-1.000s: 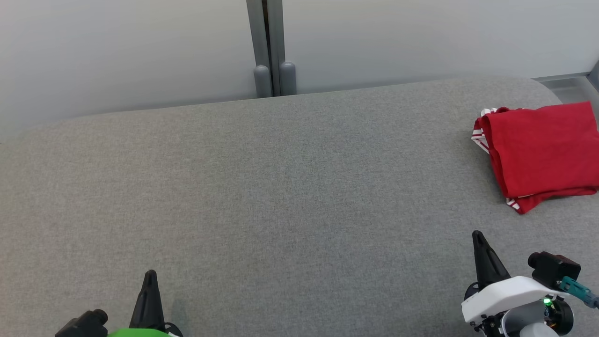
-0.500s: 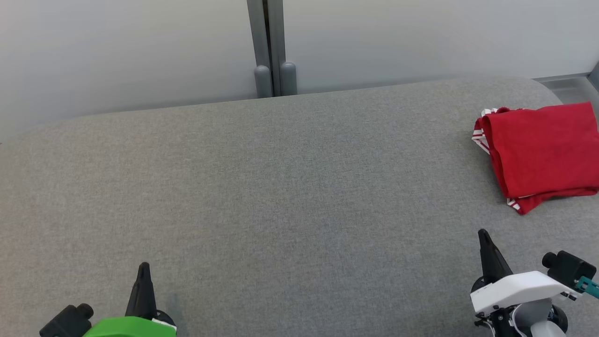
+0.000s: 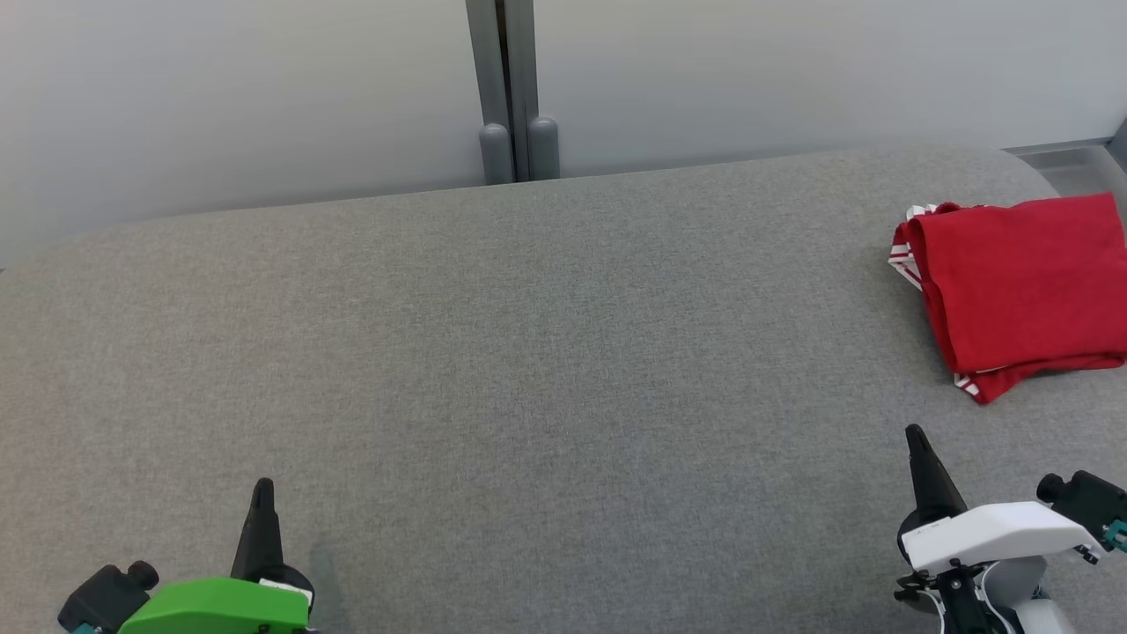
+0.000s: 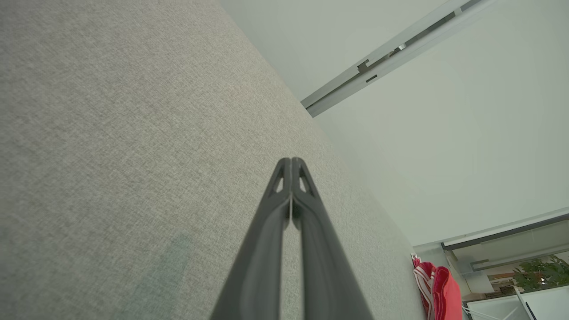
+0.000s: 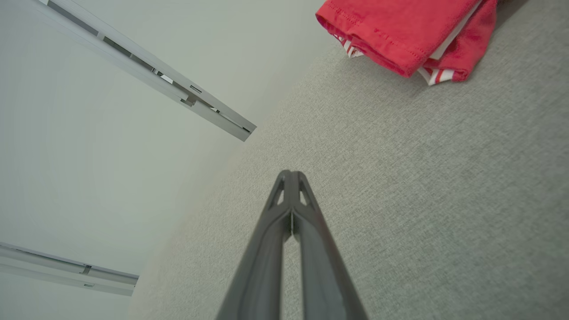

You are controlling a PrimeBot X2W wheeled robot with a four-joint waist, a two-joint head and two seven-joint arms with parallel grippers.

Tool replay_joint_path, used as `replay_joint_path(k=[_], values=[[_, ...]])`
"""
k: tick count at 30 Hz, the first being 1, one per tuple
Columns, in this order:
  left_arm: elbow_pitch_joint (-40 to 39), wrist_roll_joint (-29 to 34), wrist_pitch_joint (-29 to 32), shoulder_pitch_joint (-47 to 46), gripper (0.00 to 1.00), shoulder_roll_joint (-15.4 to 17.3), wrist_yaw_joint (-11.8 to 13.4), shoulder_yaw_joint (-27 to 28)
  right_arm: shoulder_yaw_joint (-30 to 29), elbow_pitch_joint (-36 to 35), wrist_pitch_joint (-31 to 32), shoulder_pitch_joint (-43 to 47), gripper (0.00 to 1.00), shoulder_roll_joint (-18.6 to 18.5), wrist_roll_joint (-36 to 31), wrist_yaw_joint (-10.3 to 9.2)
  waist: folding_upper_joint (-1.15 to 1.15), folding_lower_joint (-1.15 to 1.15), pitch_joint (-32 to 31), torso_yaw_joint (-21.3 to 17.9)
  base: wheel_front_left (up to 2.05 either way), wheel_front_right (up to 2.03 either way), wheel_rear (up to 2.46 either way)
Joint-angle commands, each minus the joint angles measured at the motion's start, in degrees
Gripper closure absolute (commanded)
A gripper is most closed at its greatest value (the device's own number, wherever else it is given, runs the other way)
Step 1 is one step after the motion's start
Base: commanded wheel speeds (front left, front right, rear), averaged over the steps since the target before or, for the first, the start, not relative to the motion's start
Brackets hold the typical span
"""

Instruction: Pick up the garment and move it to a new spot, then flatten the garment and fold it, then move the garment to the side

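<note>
One garment: red, white-striped trim, folded, lying at the far right of the grey fabric surface. Two grippers: left gripper and right gripper, each with fingers pressed together, holding nothing, both apart from the garment. Pale wall behind; one grey post.

Office or lab test room, by look of it. Bare pale wall panels joined by grey metal post; long metal rails along walls. Wide bench covered in plain grey fabric. Far end: glazed partition frame, potted plant, white cabinet.
</note>
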Motion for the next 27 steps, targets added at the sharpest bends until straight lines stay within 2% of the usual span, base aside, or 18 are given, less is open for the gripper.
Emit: replay_joint_path(k=[1, 27], values=[[-0.43, -1.79, 0.47, -1.77, 1.00, 0.57, -0.22, 0.52, -0.33, -0.93, 0.45, -1.23, 1.00, -0.35, 1.97, -0.02, 0.00, 0.00, 0.00, 0.01, 0.00, 0.00, 0.00], [0.04, -15.43, 4.69, -4.33, 1.00, 0.61, -0.64, 2.54, -1.63, -1.62, 4.60, -1.78, 1.00, -0.47, 17.74, -0.03, 0.00, 0.00, -0.07, 0.15, 0.00, 0.00, 0.00]])
